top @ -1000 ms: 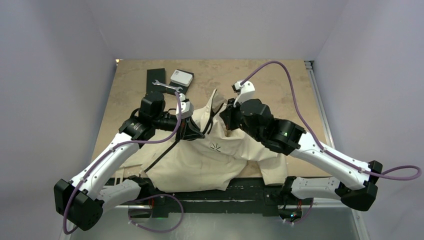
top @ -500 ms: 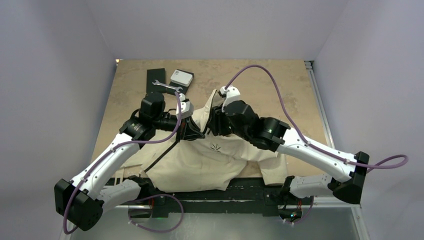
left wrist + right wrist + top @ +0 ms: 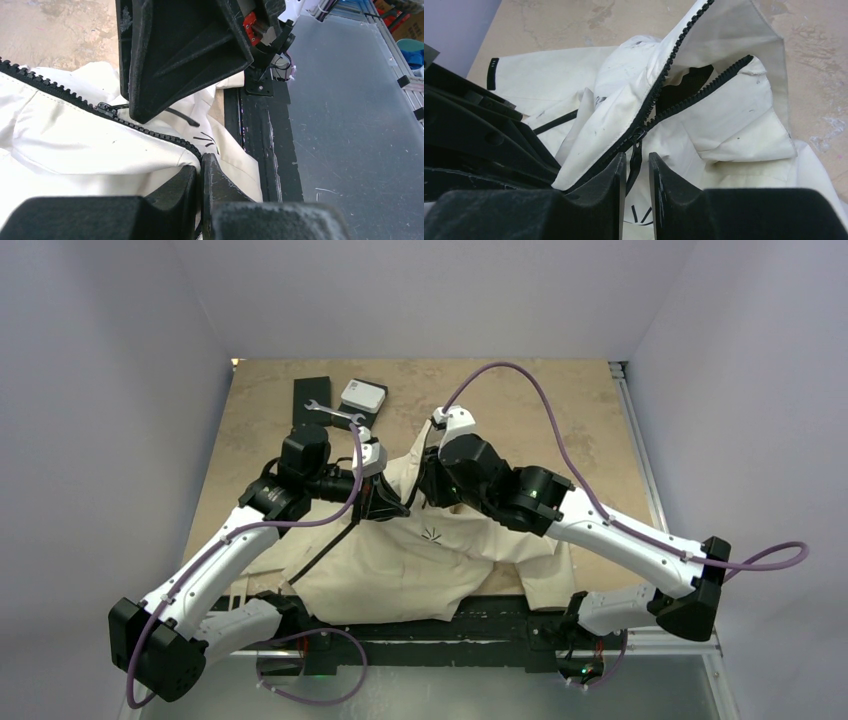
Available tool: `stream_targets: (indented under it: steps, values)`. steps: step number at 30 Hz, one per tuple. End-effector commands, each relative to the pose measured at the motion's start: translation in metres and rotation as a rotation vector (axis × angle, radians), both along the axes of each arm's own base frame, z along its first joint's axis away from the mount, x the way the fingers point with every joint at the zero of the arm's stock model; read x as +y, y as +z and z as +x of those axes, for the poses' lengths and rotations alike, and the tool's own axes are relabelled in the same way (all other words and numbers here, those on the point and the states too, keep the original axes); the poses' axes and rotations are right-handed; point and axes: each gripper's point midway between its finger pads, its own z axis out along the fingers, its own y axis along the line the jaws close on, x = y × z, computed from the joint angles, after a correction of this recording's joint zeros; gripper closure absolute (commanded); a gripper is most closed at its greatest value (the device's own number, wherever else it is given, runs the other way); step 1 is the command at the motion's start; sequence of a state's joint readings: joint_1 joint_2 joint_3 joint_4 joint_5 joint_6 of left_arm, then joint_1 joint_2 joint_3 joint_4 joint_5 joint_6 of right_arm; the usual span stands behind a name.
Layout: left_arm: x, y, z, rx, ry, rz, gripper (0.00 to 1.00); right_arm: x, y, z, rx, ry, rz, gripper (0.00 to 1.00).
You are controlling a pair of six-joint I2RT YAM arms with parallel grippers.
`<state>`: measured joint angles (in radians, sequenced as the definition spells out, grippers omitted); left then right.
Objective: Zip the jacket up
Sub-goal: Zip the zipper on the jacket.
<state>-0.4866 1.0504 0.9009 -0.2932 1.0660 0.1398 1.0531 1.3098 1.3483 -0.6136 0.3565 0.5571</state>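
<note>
The cream jacket (image 3: 440, 550) lies bunched on the table between both arms, with its black zipper partly joined. My left gripper (image 3: 201, 167) is shut on the jacket's front edge right beside the zipper teeth (image 3: 150, 131); in the top view it sits at the jacket's left side (image 3: 388, 506). My right gripper (image 3: 638, 167) is narrowly open, and the black zipper pull (image 3: 636, 157) hangs between its fingertips without being clamped. Above the slider the two zipper halves (image 3: 704, 82) spread apart. In the top view the right gripper (image 3: 427, 490) is close beside the left one.
A white box (image 3: 363, 394), a wrench (image 3: 335, 414) and a black plate (image 3: 311, 398) lie at the back left. A black strip (image 3: 490, 612) runs along the near table edge under the jacket's hem. Bare tan tabletop (image 3: 560, 410) shows at the back right.
My right arm has swung left and down over the jacket, bringing its gripper to the zipper pull beside the left gripper. The left arm has not moved.
</note>
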Motion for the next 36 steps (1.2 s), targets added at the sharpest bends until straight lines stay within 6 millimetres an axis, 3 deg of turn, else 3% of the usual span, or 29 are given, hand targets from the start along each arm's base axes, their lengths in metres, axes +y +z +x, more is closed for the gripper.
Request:
stream_targets:
  steps: [1,5,9,14,21,26,36]
  values:
    - [-0.002,0.017,-0.004,-0.059,-0.025,-0.052,1.00,0.008,0.015,-0.002,-0.010,0.030,0.026,0.73]
    - [-0.002,0.020,-0.004,-0.055,-0.023,-0.057,1.00,0.010,0.000,-0.007,0.017,0.042,0.010,0.76]
    - [-0.002,0.021,-0.004,-0.054,-0.024,-0.057,1.00,-0.002,-0.006,-0.005,0.014,0.006,-0.032,0.84]
    - [-0.003,0.023,-0.004,-0.048,-0.023,-0.069,1.00,-0.008,-0.006,-0.001,0.001,-0.018,-0.080,0.84]
    - [-0.003,0.024,-0.004,-0.044,-0.024,-0.067,1.00,-0.002,-0.015,-0.008,0.006,0.007,-0.098,0.82]
    - [-0.003,0.021,-0.005,-0.041,-0.024,-0.065,1.00,-0.011,0.017,0.004,-0.096,-0.022,-0.088,1.00]
    - [-0.001,0.009,-0.009,-0.024,-0.028,-0.042,1.00,-0.024,0.032,0.020,-0.145,0.001,-0.289,1.00]
